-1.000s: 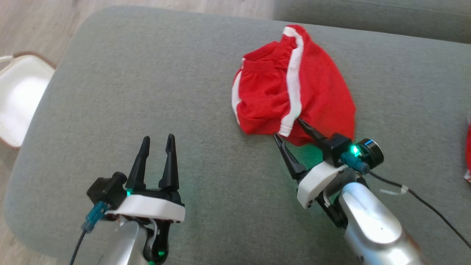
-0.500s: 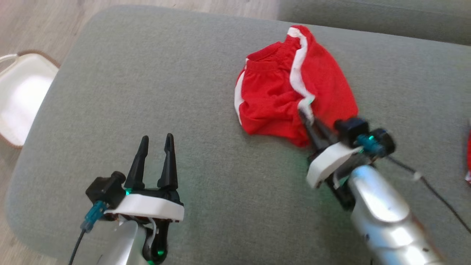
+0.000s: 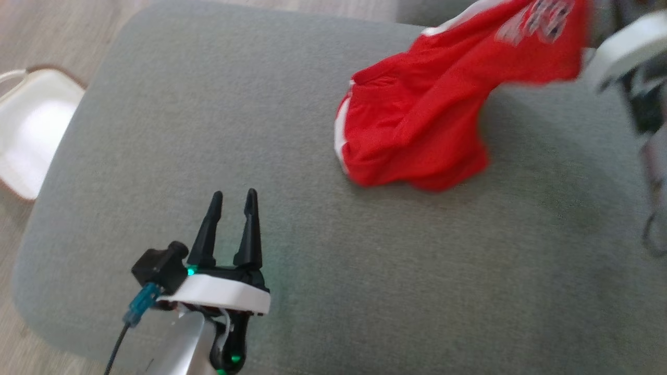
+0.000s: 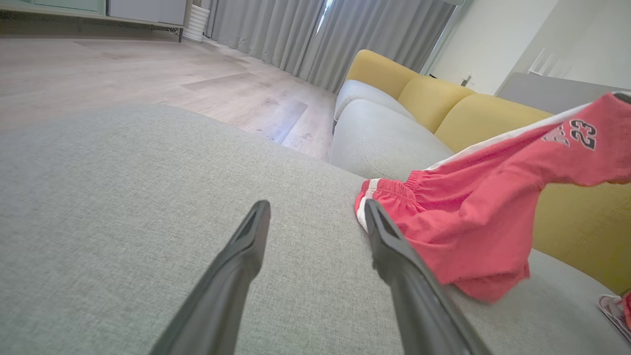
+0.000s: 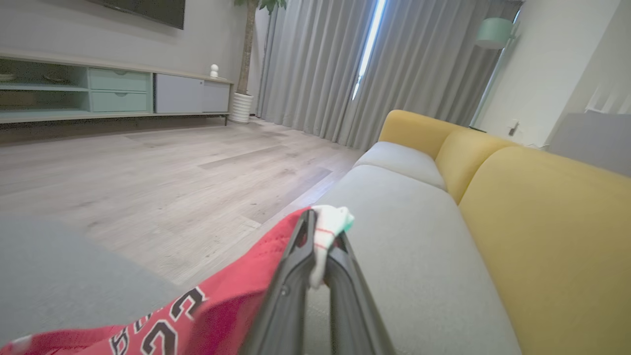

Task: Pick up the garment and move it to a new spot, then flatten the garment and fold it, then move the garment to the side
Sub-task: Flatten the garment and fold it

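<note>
The garment (image 3: 417, 125) is a pair of red shorts with white trim and a black number print. It lies partly on the grey cushion (image 3: 219, 120), with one end pulled up toward the top right. My right gripper (image 5: 319, 228) is shut on the white hem (image 5: 329, 222), and its blurred white mount (image 3: 622, 41) shows at the top right of the head view. The red cloth (image 5: 217, 310) hangs below its fingers. My left gripper (image 3: 234, 197) hovers open and empty over the cushion's near left. The garment (image 4: 473, 222) lies well ahead and to the right of the left gripper (image 4: 315, 213).
A white chair seat (image 3: 28, 135) stands on the wooden floor left of the cushion. Yellow sofa backs (image 4: 473, 113) rise behind the grey seats. Another red and white piece (image 4: 616, 308) lies at the far right edge. Bare cushion stretches across the near middle.
My right gripper closed on the garment's white hem and lifted it up and away to the right, drawing the cloth out. The left gripper stayed put and open.
</note>
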Tool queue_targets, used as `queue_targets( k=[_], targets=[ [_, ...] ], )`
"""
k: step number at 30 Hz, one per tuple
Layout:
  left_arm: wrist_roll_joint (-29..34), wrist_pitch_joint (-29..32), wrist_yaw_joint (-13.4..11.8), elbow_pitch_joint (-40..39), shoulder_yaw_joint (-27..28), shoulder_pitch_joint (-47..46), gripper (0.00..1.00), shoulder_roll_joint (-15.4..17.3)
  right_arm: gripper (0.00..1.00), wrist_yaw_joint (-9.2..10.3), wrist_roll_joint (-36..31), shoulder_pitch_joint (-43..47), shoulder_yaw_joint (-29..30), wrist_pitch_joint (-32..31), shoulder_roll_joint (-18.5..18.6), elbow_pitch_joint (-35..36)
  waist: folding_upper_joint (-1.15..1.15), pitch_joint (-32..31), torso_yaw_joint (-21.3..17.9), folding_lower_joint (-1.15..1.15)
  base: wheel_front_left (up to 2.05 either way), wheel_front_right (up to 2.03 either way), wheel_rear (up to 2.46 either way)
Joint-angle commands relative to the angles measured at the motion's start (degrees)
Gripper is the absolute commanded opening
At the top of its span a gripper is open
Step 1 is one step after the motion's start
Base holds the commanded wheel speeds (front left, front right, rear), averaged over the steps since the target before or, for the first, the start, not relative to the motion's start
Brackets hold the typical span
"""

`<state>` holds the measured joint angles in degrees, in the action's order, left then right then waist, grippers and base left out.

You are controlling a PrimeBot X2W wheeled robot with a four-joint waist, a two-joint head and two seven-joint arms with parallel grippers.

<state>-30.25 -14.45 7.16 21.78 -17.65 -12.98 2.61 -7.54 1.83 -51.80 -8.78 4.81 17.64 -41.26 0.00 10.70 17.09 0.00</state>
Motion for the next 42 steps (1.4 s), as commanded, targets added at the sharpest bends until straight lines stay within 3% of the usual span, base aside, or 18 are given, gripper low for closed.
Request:
queue_targets(
  k=[1, 9, 11, 12, 22, 30, 36, 42],
  targets=[
    [-0.4, -0.5, 0.3, -1.9, 1.0, -2.7, 1.00, 0.3, 0.00, 0.05, -0.9, -4.6, -0.6, -0.3, 1.2, 0.3, 0.00, 1.2, 1.6, 0.00, 0.00, 0.00, 0.00],
    [-1.9, -0.5, 0.3, -2.0, -0.2, -3.7, 1.00, 0.3, 0.00, 0.05, -5.9, -15.3, 0.6, -0.1, 3.9, -9.6, 0.00, 3.1, 5.1, 0.00, 0.00, 0.00, 0.00],
    [-2.2, -0.5, 0.3, -2.1, -0.4, -3.8, 1.00, 0.3, 0.48, 0.05, -7.4, -16.3, 0.3, 0.6, 3.5, -12.2, 0.00, 3.4, 5.5, 0.00, 0.00, 0.00, 0.00],
    [-2.3, -0.5, 0.3, -2.1, -0.5, -3.9, 1.00, 0.3, 1.00, 0.05, -8.1, -16.7, 0.2, 1.0, 3.2, -13.5, 0.00, 3.6, 5.6, 0.00, 0.00, 0.00, 0.00],
    [-1.9, -0.5, 0.3, -2.6, 0.5, -4.2, 1.00, 0.3, 1.00, 0.05, -10.0, -16.2, 1.0, 3.5, 0.2, -22.5, 0.00, 3.9, 3.4, 0.00, 0.00, 0.00, 0.00],
    [-0.4, -0.5, 0.3, -2.4, 2.2, -3.6, 1.00, 0.3, 1.00, 0.05, -5.5, -11.0, -0.4, 8.7, -3.6, -24.5, 0.00, 0.6, -1.9, 0.00, 0.00, 0.00, 0.00],
    [0.5, -0.5, 0.3, -2.3, 3.5, -2.0, 1.00, 0.3, 1.00, 0.05, -0.1, -3.2, -1.7, 10.1, -7.4, -18.1, 0.00, -3.3, -5.6, 0.00, 0.00, 0.00, 0.00],
    [1.2, -0.5, 0.3, -2.1, 5.0, 0.5, 1.00, 0.3, 1.00, 0.05, 4.3, 10.7, -0.9, 10.2, -10.5, -2.7, 0.00, -6.7, -8.1, 0.00, 0.00, 0.00, 0.00]
  ],
)
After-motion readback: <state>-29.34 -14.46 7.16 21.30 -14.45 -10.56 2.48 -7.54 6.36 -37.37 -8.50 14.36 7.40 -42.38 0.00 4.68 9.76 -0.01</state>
